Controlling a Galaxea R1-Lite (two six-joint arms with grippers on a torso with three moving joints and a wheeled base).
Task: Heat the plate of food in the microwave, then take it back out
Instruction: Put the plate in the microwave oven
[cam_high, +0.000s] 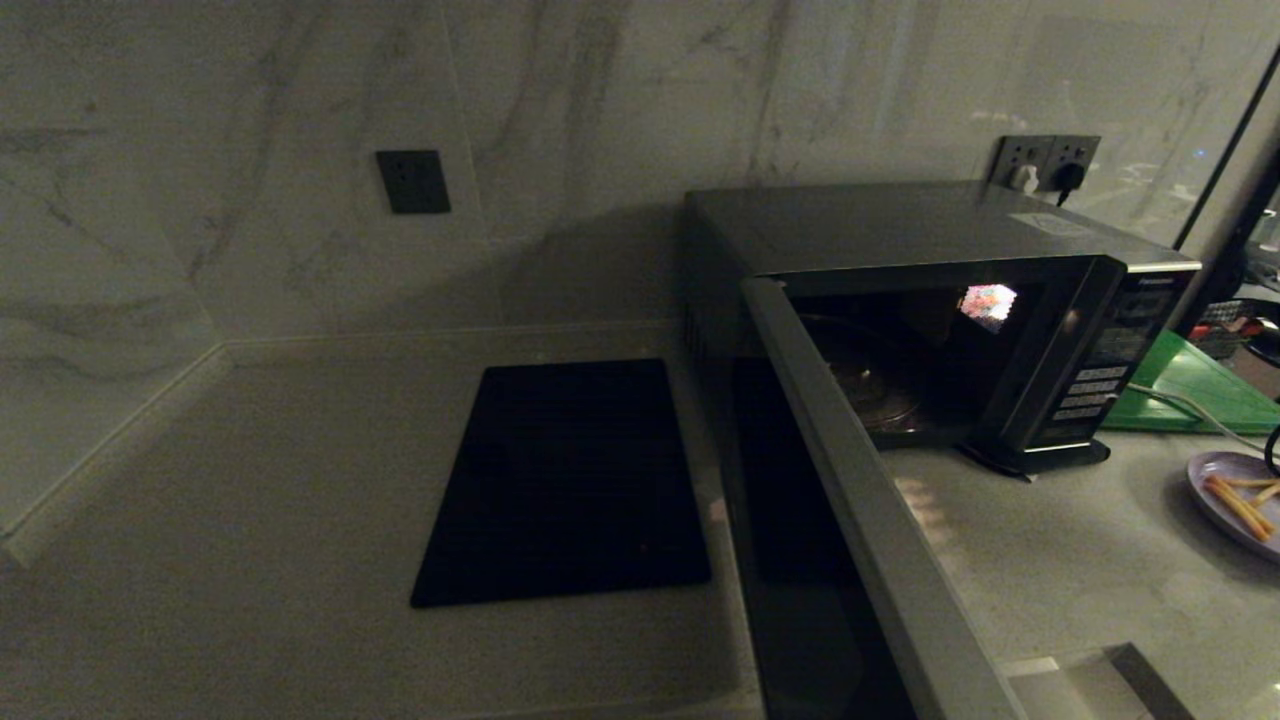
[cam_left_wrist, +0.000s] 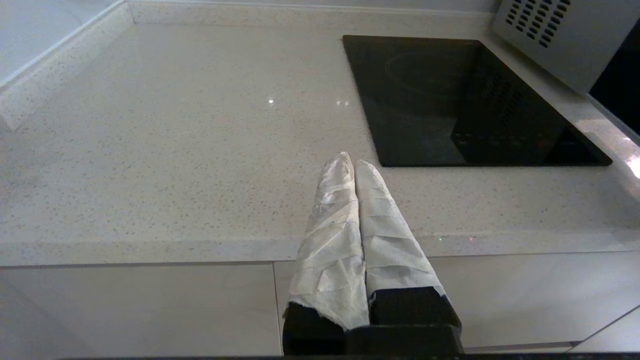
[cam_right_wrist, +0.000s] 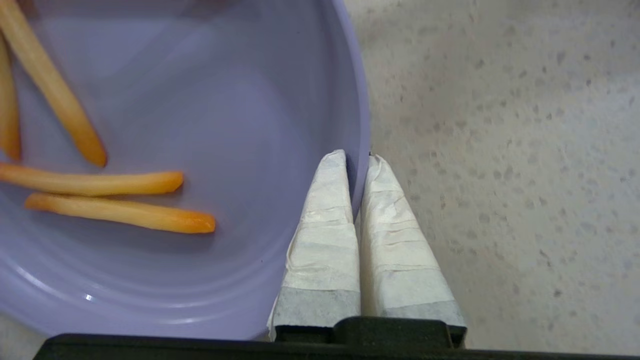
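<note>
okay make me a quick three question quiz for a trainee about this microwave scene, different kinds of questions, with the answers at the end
1. True or false: the microwave door is shut.
2. Multiple choice: the right gripper is A) open above the cooktop; B) shut on the plate's rim; C) inside the microwave.
3. Fill in: the plate with fries sits on the ____, to the right of the microwave in the head view.

Key:
1. False: the door is swung open and the cavity shows.
2. B: one finger lies inside the rim, the other outside. The left gripper is parked, shut, over the counter near the cooktop.
3. Counter.
</note>
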